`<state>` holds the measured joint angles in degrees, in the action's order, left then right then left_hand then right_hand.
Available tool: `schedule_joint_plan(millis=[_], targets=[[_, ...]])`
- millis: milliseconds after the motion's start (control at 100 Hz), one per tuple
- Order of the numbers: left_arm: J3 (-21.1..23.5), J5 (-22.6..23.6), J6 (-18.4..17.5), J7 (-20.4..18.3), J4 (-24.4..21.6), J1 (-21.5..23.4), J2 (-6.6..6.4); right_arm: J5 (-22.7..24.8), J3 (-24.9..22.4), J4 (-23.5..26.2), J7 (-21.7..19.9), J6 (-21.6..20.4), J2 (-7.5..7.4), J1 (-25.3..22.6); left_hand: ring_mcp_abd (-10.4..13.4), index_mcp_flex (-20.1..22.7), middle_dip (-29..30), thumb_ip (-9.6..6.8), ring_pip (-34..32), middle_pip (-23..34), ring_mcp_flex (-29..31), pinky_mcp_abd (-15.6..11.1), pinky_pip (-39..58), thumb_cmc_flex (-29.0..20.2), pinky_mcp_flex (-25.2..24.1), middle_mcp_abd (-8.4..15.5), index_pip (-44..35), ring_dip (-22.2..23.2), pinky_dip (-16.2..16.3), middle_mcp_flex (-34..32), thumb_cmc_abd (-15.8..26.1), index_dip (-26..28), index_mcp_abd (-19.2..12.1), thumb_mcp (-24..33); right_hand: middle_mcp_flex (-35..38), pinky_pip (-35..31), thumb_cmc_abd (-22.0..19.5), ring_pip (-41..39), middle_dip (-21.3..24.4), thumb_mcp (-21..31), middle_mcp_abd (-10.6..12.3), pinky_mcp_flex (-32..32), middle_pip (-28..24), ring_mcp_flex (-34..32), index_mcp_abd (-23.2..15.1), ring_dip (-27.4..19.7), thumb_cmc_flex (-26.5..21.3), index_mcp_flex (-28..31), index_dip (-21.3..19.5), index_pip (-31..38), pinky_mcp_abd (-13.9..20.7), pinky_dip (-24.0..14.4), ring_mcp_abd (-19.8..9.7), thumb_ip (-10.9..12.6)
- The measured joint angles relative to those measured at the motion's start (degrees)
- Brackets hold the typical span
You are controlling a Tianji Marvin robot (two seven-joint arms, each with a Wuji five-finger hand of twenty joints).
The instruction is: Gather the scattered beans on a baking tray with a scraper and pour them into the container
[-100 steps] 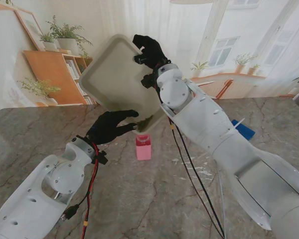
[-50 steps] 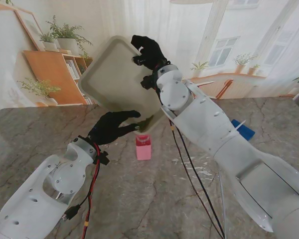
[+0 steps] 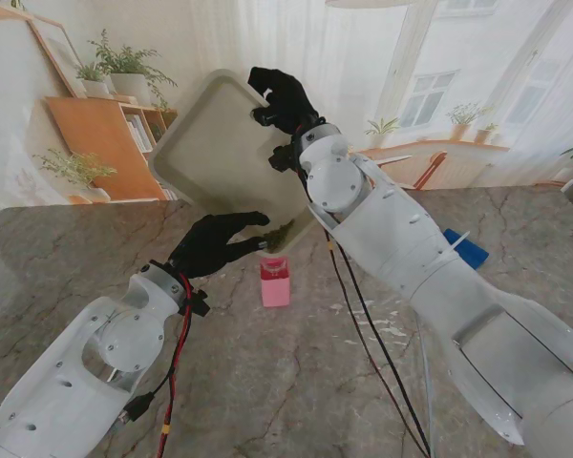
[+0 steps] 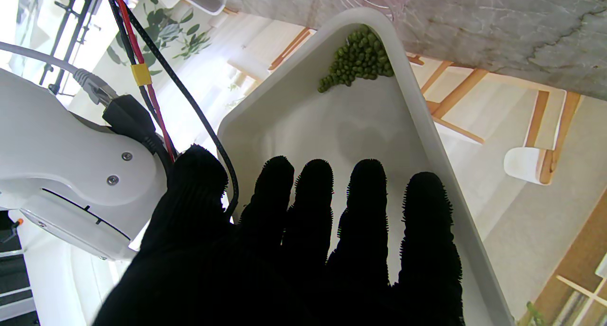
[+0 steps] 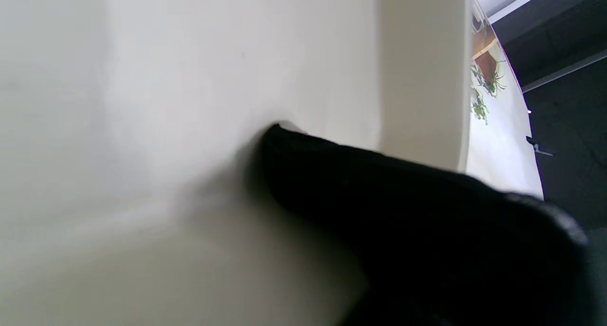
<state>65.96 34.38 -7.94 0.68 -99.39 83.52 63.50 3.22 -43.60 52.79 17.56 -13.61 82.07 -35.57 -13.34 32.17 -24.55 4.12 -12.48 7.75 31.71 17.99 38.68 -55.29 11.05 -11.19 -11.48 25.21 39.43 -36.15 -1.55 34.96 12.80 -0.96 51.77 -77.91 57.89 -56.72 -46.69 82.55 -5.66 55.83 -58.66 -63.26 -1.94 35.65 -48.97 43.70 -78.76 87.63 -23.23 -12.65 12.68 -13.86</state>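
I have the baking tray up off the table, tipped steeply on one corner, its low corner just over the pink container that stands on the marble table near the middle.

My right hand is clamped on the tray's far, high edge. In the right wrist view a black-gloved finger presses flat against the tray's pale surface beside the raised rim, so the fingers are closed on the tray.

My left hand sits at the tray's near, lower edge, on the left of the container. From the left wrist camera the four fingers lie straight and nearly side by side, with only narrow gaps, laid out over the tray's inner floor; the thumb stands off to one side. Whether the fingers press on the tray or hover just over it, I cannot tell. They grip nothing.

The beans are heaped together as a green cluster in the tray's lowest corner, against the rim. From the stand view that same green patch shows at the corner directly above the container's mouth.

A blue object lies on the table to the right, beyond my right arm.
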Motion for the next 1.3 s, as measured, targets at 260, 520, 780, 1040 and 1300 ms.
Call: schedule_joint_plan(millis=[260,520,780,1040,1300], targets=[[0.0,0.0,-0.1,0.0,-0.1,0.1,0.00,0.7,0.0,1.6,0.0,-0.7,-0.54,-0.6,0.0,0.0,0.0,0.00,0.0,0.0,0.0,0.0,0.0,0.0,0.0,0.0,0.0,0.0,0.0,0.0,0.0,0.0,0.0,0.0,0.1,0.0,0.0,0.0,0.0,0.0,0.0,0.0,0.0,0.0,0.0,0.0,0.0,0.0,0.0,0.0,0.0,0.0,0.0,0.0],[0.1,0.1,-0.1,0.0,-0.2,0.3,0.00,1.7,0.4,2.5,-0.1,-1.3,-0.84,-0.8,0.0,0.0,0.0,0.00,0.0,0.0,0.0,0.0,0.0,0.0,0.0,0.0,0.0,0.0,0.0,0.0,0.0,0.0,0.0,0.0,0.1,0.0,0.0,0.0,0.0,0.0,0.0,0.0,0.0,0.0,-0.1,0.0,0.1,0.0,0.0,0.0,0.0,-0.5,-0.1,0.0],[0.4,0.2,0.0,0.0,-0.6,0.9,-0.01,2.0,0.6,2.6,-0.3,-1.6,-0.91,-0.8,0.0,0.0,0.0,0.00,0.0,0.0,0.0,0.1,0.0,0.0,0.0,0.0,0.0,0.0,0.0,0.0,0.0,0.0,0.0,0.0,0.1,0.0,0.0,0.0,0.0,0.0,0.0,0.0,0.0,0.0,-0.5,0.3,0.1,0.0,0.0,0.0,0.0,-0.5,-0.1,0.0],[0.6,0.4,0.0,0.3,-0.8,1.2,-0.01,2.5,0.8,3.0,-0.2,-1.9,-1.06,-0.9,0.0,0.0,0.0,0.00,0.0,0.0,0.0,0.5,0.0,0.0,0.0,0.0,0.0,0.0,0.0,0.0,0.0,0.0,0.0,0.0,0.1,0.0,0.0,0.0,0.0,0.0,0.1,0.0,0.0,0.0,-0.6,0.3,0.1,0.0,0.0,0.0,0.1,-0.6,-0.2,0.0],[0.8,0.6,0.0,0.5,-1.1,1.8,0.00,3.1,0.7,4.6,-0.1,-1.9,-1.45,-1.7,0.0,0.0,0.0,0.00,0.0,0.0,0.0,0.5,0.0,0.0,0.0,0.0,0.0,0.0,0.0,0.0,0.0,0.0,0.0,0.0,0.2,0.0,0.0,0.0,0.0,0.0,0.2,0.0,0.0,0.0,-0.7,0.4,0.3,0.0,0.0,0.0,0.3,-1.0,-0.4,0.0]])
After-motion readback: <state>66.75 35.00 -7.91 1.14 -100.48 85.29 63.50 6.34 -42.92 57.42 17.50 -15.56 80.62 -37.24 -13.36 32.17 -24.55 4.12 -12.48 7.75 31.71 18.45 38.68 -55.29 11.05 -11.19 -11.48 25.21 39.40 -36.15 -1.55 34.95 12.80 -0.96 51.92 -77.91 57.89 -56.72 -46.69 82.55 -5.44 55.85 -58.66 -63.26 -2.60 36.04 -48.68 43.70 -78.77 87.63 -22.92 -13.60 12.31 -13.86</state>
